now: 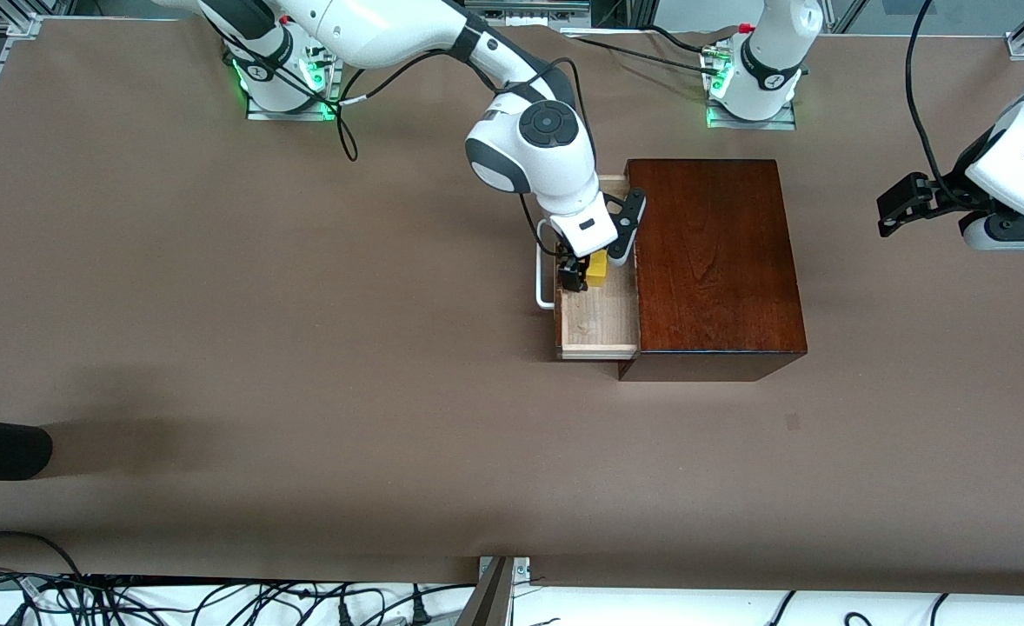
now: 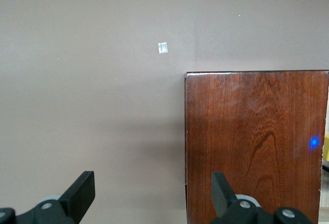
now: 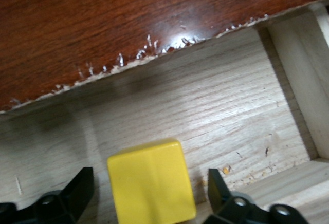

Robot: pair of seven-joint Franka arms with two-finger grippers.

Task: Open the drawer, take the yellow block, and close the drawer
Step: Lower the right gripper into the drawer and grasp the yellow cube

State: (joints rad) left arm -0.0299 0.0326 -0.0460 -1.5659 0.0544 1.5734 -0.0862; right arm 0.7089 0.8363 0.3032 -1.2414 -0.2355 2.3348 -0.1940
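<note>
Yellow block sits in the open drawer, mid-table toward the base edge; you see the right gripper spread around it, not touching. Left gripper waits, spread, over the wooden box edge.

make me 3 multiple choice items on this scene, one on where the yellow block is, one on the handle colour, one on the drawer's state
1. Where is the yellow block?
A. on the bare table
B. in the drawer
C. on top of the wooden box

2. What colour is the drawer's handle?
A. white
B. black
C. yellow

3. What state is the drawer in?
A. pushed shut
B. lifted out of the box
C. pulled open

Answers:
1 B, the block sits on the pale drawer floor, between the open fingers of the right tool.
2 A, a white bar curves off the drawer's front.
3 C, its pale interior shows beside the box.

The left tool waits open over the table at the left arm's end.
</note>
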